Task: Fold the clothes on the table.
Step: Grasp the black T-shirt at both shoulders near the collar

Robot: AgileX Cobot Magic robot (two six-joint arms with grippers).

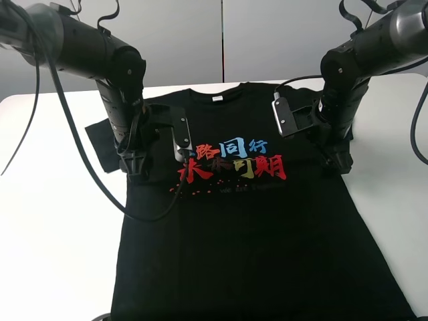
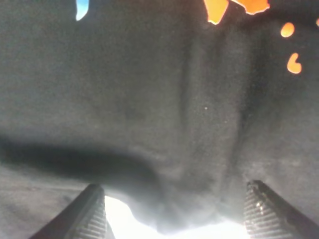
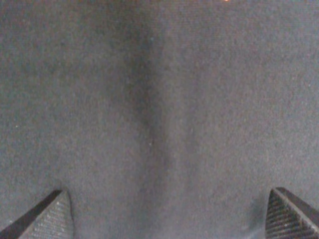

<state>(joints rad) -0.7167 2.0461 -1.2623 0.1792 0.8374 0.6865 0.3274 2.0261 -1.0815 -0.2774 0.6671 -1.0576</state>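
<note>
Exterior high view: the T-shirt (image 1: 254, 234) is spread flat on the tabletop (image 1: 53, 234), the left gripper (image 1: 137, 168) at 9 o'clock and right gripper (image 1: 341, 164) at 3 o'clock held agape upon it, presumably for pinching fabric.

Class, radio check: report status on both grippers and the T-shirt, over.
Left gripper open at T-shirt edge. Right gripper open over black fabric. T-shirt spread on table, unfolded. No obstruction seen.
</note>
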